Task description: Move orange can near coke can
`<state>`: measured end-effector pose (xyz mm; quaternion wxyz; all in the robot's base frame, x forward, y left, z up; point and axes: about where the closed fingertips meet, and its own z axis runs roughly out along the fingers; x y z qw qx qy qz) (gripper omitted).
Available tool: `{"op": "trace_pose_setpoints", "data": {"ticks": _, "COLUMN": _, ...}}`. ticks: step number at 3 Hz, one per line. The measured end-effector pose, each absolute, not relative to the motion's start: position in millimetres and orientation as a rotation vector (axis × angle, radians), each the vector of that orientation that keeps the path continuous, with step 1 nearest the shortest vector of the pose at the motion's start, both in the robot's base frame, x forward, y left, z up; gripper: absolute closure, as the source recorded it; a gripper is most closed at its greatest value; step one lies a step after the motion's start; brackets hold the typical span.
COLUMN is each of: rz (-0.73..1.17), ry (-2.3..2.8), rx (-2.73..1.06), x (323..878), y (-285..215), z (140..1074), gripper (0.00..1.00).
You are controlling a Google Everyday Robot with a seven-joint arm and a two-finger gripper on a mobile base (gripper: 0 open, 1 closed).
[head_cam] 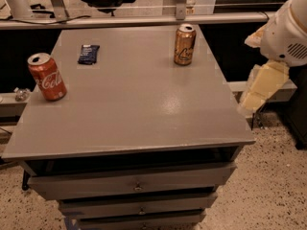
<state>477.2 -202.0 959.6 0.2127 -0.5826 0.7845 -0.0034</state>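
Two cans stand upright on the counter (144,119), well apart: the coke can (46,76) at the left edge, the orange can (184,44) toward the back right, a dark packet (88,53) between them. My hand (261,87) hangs beyond the counter's right side; how open, I cannot tell.

We record one camera: high, at drawer cabinet (134,109) front, looking down over top, moderately near; gripper (261,87) right, beside cabinet.

light: dim, warm | glare: tabletop (172,102) | pincer (263,86): lit pale, right edge
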Motion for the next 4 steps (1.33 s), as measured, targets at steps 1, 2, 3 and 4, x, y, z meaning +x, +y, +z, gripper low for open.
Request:
{"op": "trace_pose_setpoints", "data": {"ticks": 1, "rz": 0.050, "ry": 2.117, "rx": -1.542, "x": 521, "y": -187, "z": 948, "gripper": 0.00}}
{"op": "trace_pose_setpoints", "data": {"ticks": 2, "rz": 0.103, "ry": 2.038, "rx": -1.469, "x": 569, "y": -176, "z": 937, "gripper": 0.00}}
{"op": "trace_pose_setpoints", "data": {"ticks": 3, "rz": 0.158, "ry": 1.965, "rx": -1.385, "x": 621, "y": -171, "z": 924, "gripper": 0.00}}
{"op": "trace_pose_setpoints", "data": {"ticks": 4, "rz": 0.260, "ry": 1.901, "rx": -1.261, "x": 667, "y": -178, "z": 910, "gripper": 0.00}}
